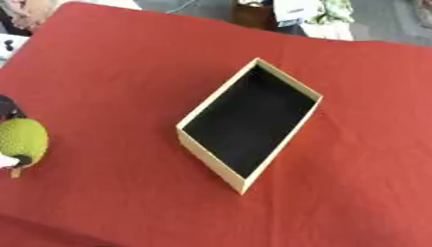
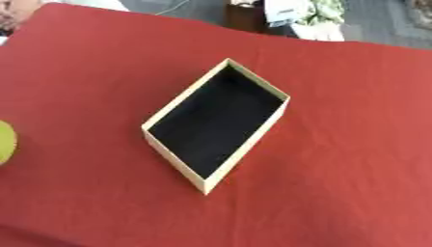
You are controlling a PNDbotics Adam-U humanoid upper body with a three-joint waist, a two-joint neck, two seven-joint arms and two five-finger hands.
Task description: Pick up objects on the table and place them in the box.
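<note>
Tan box (image 1: 212,159); black inside; rectangular.

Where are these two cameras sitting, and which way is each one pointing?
Left eye view: in the robot's head, looking down on the red table and the empty box; a bumpy green object sits at the left edge, with a dark bit that may be the left hand.
Right eye view: same head, same downward look; only a sliver of the green object shows, none of the robot.
Both share table, box and green object.
</note>
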